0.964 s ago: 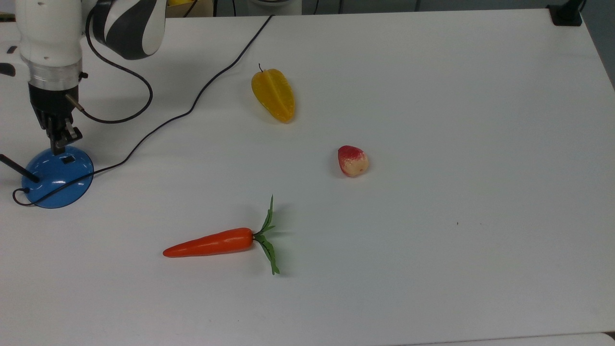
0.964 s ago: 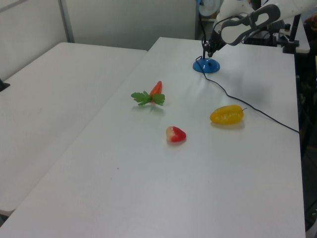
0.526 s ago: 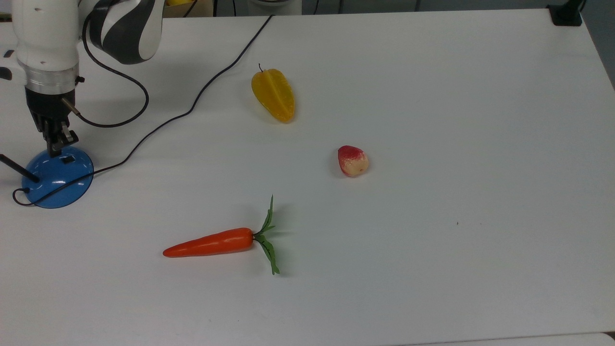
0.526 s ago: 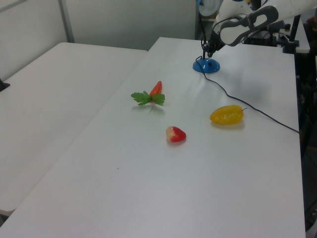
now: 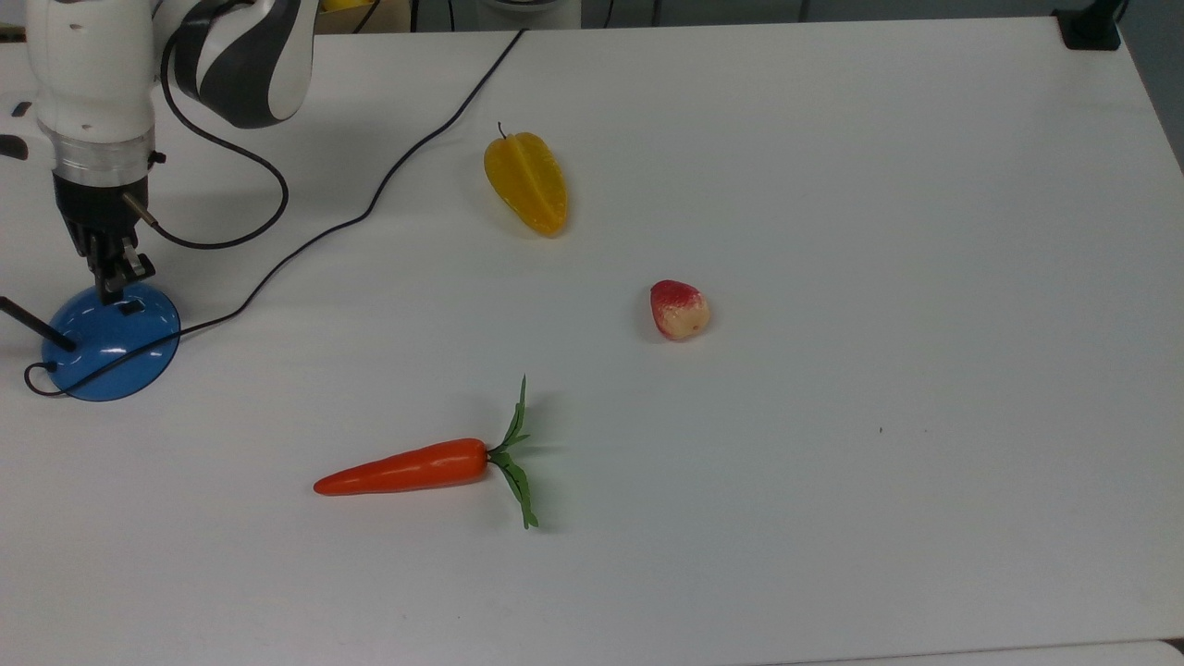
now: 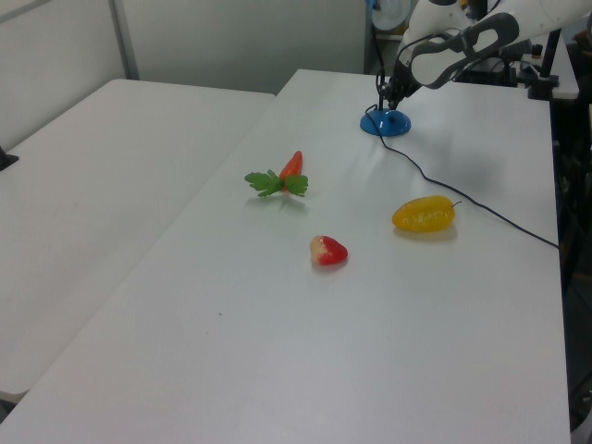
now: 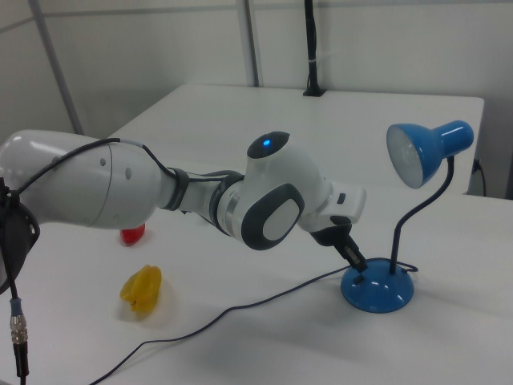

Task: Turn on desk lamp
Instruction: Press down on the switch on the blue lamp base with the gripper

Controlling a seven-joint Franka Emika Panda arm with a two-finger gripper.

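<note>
1. Carrot [image 5: 400,469]: lies flat nearest the top view's bottom edge of the white table [image 5: 832,518]. Its tip points to 9 o'clock and its leaves to 3 o'clock. Position unchanged from one second ago.

2. Red-and-cream fruit [image 5: 680,310]: lies at 2 o'clock from the carrot, well apart from it. Position unchanged.

3. Desk lamp [image 5: 111,347]: its blue base stands at the top view's 9 o'clock edge of the table. The dark switch [image 5: 130,306] sits on the top of the base, on its 12 o'clock side. In the right view, the black stem [image 7: 409,212] curves up from the base to the blue shade [image 7: 421,152].

4. Gripper [image 5: 111,282]: points down over the base, with its tips just at 10 o'clock from the switch. The fingers are together, forming one narrow dark tip in the right view [image 7: 357,261]. Compared with one second ago, the wrist stands slightly toward the top view's 9 o'clock; compared with half a second ago, it is almost in the same place.

5. Yellow fruit [image 5: 527,182]: lies at 10 o'clock from the red-and-cream fruit. Position unchanged.

6. Cord [image 5: 370,203]: runs from the base toward 1 o'clock and off the far table edge.
</note>
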